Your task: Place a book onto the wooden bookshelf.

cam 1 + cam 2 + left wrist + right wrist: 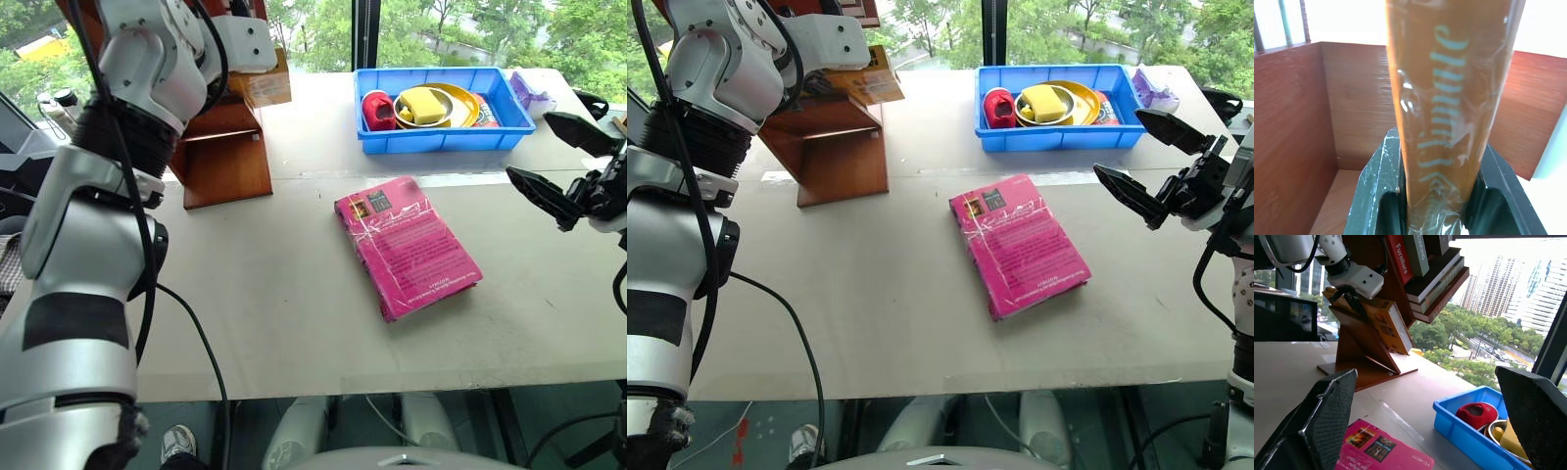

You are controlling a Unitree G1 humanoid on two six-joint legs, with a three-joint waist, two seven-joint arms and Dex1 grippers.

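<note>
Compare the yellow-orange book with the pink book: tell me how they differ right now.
Colour: the yellow-orange book has a yellow-orange cover; the pink book is magenta.
Support: the yellow-orange book is clamped in the left gripper at the wooden bookshelf; the pink book rests on the table, untouched.
Pose: the yellow-orange book is held tilted on edge; the pink book lies flat, cover up.
Both are paperbacks wrapped in clear plastic.
</note>
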